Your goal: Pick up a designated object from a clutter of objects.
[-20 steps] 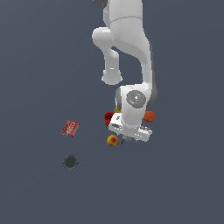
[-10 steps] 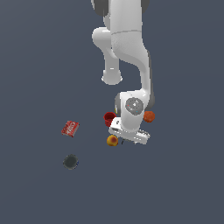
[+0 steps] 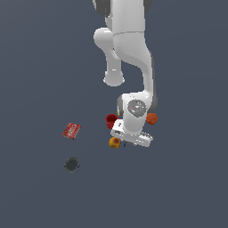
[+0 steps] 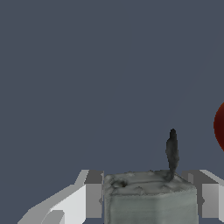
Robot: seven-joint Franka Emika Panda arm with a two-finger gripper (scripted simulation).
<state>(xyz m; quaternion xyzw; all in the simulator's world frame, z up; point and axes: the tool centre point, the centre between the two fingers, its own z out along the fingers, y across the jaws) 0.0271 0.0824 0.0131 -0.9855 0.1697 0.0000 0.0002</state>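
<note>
Grey block (image 4: 148,199) between jaws, grip unclear, arm (image 3: 133,67) beside cluttered red cup (image 3: 111,120).

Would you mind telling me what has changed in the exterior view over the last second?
The gripper has shifted slightly down in the exterior view, staying low over the clutter beside the yellow-red ball. Whether the jaws have closed on anything cannot be told. The flat red box, dark disc, red cup and orange ball stayed where they were.
</note>
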